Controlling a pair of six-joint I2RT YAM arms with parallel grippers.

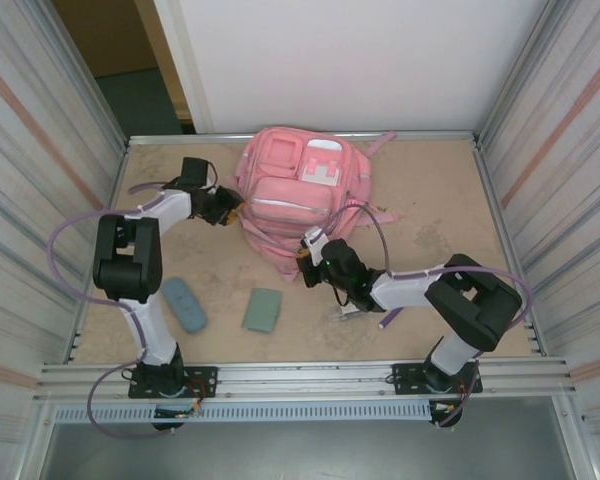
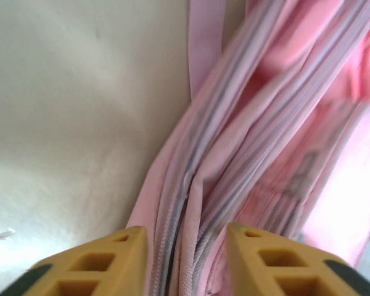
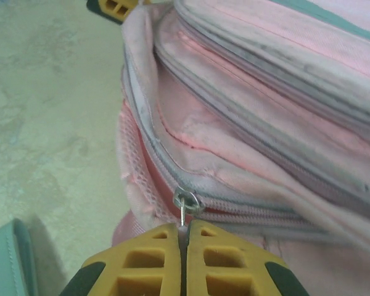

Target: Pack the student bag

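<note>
The student bag [image 1: 300, 195], a large pink backpack, lies at the back middle of the table. My left gripper [image 1: 235, 212] is at its left side. In the left wrist view its yellow fingers [image 2: 111, 265] stand on either side of a bunched fold of the bag [image 2: 265, 123], and my left gripper [image 2: 186, 259] is partly open around that fabric. My right gripper [image 1: 310, 262] is at the bag's near end. In the right wrist view it [image 3: 184, 246] is shut on the metal zipper pull [image 3: 184, 209] of a partly open zip on the bag [image 3: 265, 123].
A blue-grey case [image 1: 183, 304] and a green wallet [image 1: 263, 310] lie on the table in front of the bag, between the arms. A purple pen [image 1: 390, 318] and a small white item [image 1: 348, 314] lie under the right forearm. Metal walls close in the table's sides.
</note>
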